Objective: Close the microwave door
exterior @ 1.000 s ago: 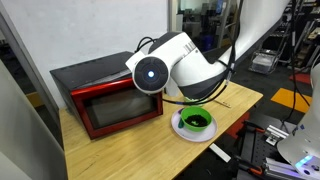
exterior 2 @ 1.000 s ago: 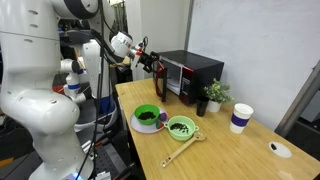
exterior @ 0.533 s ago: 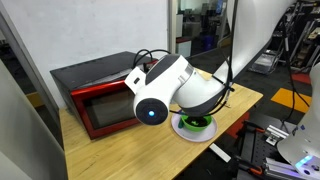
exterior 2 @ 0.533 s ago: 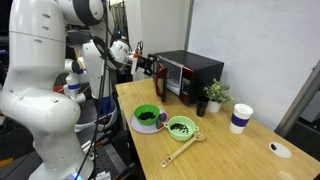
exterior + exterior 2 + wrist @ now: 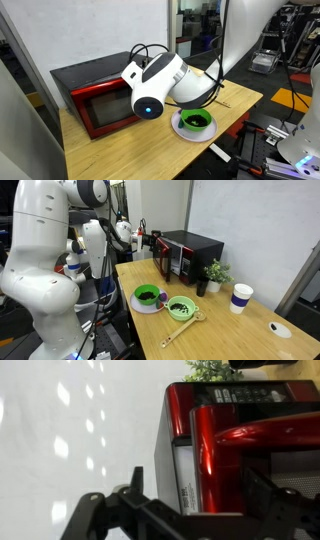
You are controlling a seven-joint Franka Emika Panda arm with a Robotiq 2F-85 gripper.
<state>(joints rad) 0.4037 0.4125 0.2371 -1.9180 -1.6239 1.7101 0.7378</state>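
A red and black microwave stands at the back of the wooden table, and it shows in both exterior views. Its red door stands ajar, swung out toward the arm. My gripper is right at the door's free edge. In the wrist view the gripper is open, its fingers spread to either side of the red door edge. I cannot tell whether a finger touches the door. In an exterior view the arm's body hides the gripper and the microwave's right part.
Two green bowls and a wooden spoon lie on the table. A small plant stands next to the microwave, and a cup beyond it. A green bowl on a white plate sits below the arm.
The arm has shifted a little and the wrist has turned, keeping the gripper at the door's edge. The door seems slightly nearer to the microwave body.
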